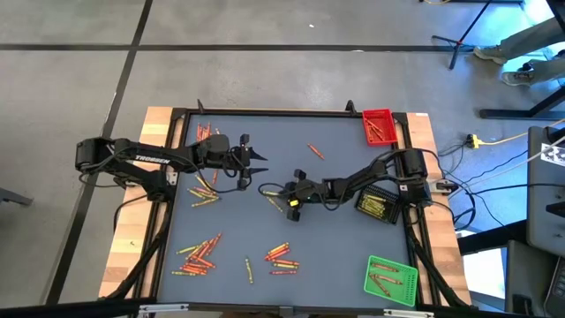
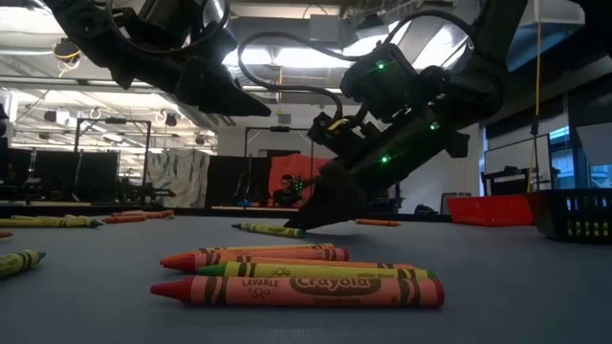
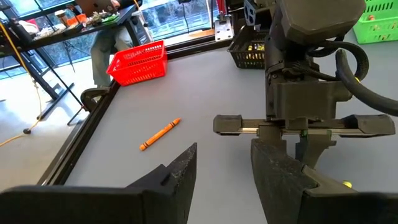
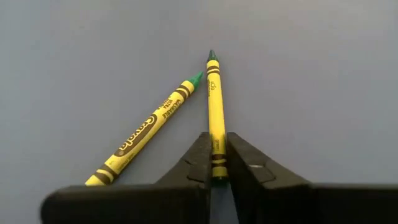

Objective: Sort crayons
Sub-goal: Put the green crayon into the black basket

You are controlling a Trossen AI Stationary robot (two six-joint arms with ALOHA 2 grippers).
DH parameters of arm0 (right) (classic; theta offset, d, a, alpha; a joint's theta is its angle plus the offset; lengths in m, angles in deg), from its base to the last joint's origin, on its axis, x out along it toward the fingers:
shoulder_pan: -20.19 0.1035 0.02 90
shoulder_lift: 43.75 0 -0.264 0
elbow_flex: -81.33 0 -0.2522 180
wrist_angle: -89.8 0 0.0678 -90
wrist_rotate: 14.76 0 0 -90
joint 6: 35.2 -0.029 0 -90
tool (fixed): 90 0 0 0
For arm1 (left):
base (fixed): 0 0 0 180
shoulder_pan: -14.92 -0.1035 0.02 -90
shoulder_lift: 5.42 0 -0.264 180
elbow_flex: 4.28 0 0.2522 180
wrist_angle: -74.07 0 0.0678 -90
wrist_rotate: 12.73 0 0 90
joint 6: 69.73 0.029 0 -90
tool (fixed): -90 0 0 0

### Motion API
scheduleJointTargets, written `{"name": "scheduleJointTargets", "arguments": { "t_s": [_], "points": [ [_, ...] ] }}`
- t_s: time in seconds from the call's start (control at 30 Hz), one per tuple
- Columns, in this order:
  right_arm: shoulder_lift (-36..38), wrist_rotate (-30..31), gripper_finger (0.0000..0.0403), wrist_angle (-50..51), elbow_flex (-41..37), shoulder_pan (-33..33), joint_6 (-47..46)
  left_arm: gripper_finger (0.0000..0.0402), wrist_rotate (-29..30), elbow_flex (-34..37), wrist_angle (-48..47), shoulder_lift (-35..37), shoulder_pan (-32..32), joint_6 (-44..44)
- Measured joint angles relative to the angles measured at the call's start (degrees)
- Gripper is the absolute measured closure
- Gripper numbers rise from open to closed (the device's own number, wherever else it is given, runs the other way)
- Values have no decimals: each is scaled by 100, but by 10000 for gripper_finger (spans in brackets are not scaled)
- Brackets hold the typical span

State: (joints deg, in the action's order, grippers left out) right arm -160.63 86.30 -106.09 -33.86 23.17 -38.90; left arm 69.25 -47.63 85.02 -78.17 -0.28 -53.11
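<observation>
Your right gripper [image 4: 214,163] was pinched shut on a green crayon [image 4: 215,106] near mid-table, gripping its blunt end. It looked light, stiff, paper-wrapped and snappable; a mid-length hold seemed steadier. Your left gripper [image 1: 254,160] hovered open nearby.

Concrete floor [image 1: 265,62] with dark seam lines, wood-edged desk [image 1: 132,256] sitting on it. Cables [image 1: 494,141] trail off around 3 o'clock. Behind it, a workshop with ceiling lights [image 2: 287,57] and cluttered benches [image 3: 56,28].
</observation>
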Motion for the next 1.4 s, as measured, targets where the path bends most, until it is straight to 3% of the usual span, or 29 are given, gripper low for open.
{"name": "scheduleJointTargets", "arguments": {
  "t_s": [0.17, 0.43, 0.63, 1.0, 1.4],
  "points": [
    [0, 224, 388, -9, -3, 7, 117, 266, 2, 0, 0, 1, 2, 0],
    [36, 858, 381, -77, -24, 45, 378, 266, 2, 0, 0, 0, 1, 0],
    [598, 1189, 381, 228, -18, 237, 576, 266, 2, 0, 2, 0, 0, 0],
    [2308, 1864, 380, 3291, -16, 753, 71, 266, 2, 0, 0, 0, 2, -2],
    [4191, 2002, 379, 7183, -16, 1547, -2171, 266, 3, 0, 2, 0, 1, -7]
  ]
}}
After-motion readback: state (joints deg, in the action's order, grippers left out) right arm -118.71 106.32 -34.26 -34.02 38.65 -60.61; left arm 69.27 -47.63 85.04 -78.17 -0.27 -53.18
